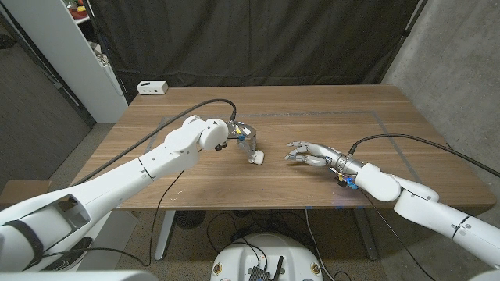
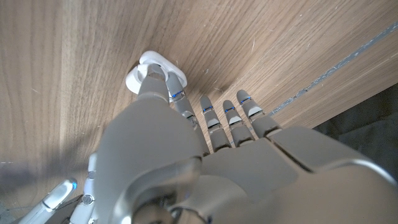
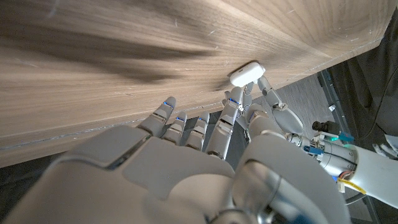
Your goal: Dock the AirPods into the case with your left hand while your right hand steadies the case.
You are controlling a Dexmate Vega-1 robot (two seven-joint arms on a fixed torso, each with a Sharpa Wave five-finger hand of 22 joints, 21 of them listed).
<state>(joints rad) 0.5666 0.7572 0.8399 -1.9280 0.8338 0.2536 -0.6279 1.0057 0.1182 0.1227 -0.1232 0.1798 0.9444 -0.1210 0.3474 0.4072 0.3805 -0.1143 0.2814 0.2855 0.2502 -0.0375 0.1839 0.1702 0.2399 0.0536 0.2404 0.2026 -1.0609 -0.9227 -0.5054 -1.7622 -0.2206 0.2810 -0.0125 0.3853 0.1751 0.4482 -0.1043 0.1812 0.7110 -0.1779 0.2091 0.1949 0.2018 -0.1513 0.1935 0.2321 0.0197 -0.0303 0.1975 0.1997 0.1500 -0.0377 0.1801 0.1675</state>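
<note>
— Case (image 1: 257,158) where?
— Near table (image 1: 328,109) middle, white, lying on the wood, well in from every edge.
— Left hand (image 1: 245,139)?
— Down on case from above, fingertips (image 2: 151,74) touching its top; whether truly gripped, cannot tell. Other fingers stretched out beside, off the wood.
— Right hand (image 1: 311,153)?
— A short way right of case, near table middle, just above the wood, fingers spread and slightly curled, holding nothing.
— Anything else?
— White box (image 1: 152,87) at far left corner.
</note>
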